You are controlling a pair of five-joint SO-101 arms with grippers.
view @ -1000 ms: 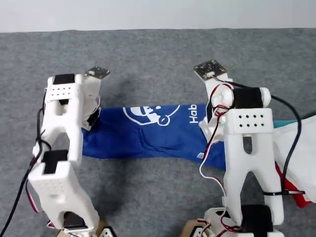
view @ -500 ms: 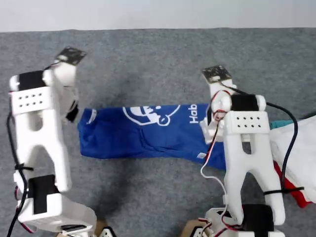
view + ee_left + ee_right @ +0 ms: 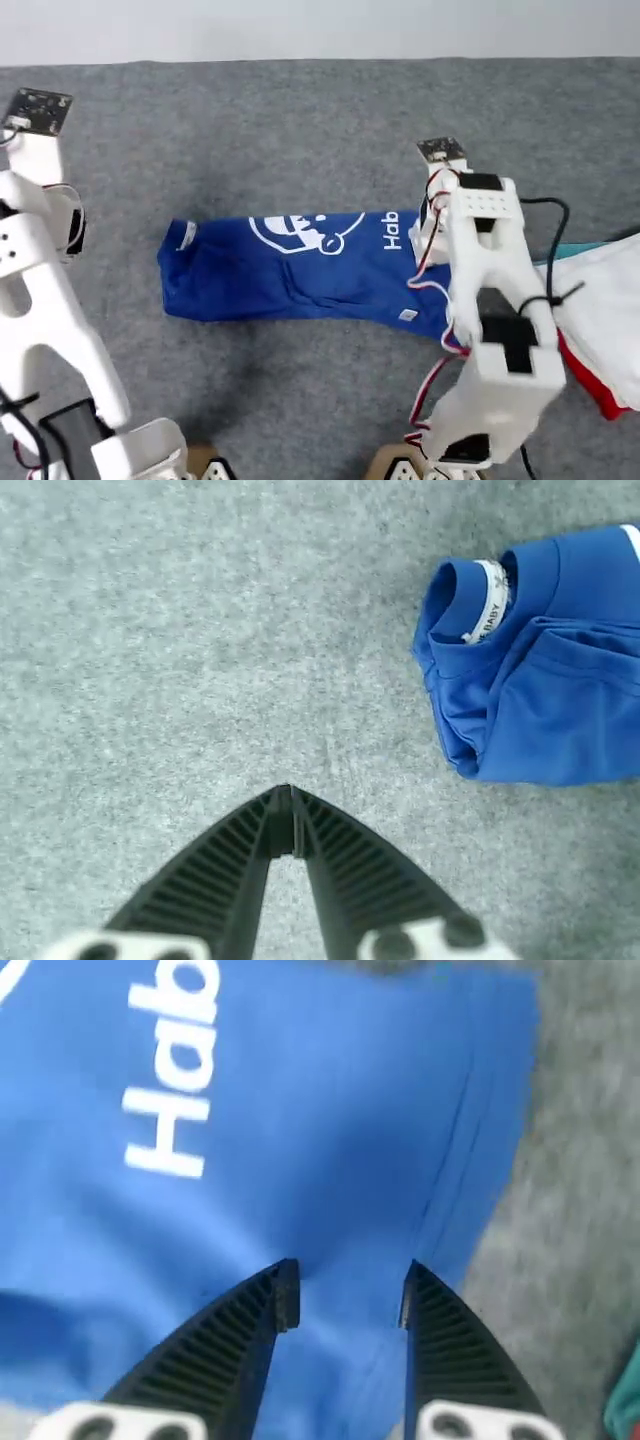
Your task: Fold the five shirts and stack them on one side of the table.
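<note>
High view: the blue shirt (image 3: 300,270) lies as a long folded band on the grey table (image 3: 300,110). My right arm (image 3: 490,300) covers its end but not its white letters (image 3: 393,230). White and red clothes (image 3: 600,330) beside that arm are cut by the edge.

Left wrist view: my left claw (image 3: 291,805) is closed on nothing. The shirt's collar lies ahead and aside, well apart. Its neck label (image 3: 488,600) is partly readable.

Right wrist view: my right claw (image 3: 348,1285) is narrowly open over the blue cloth. If the tips touch it, I cannot tell.
</note>
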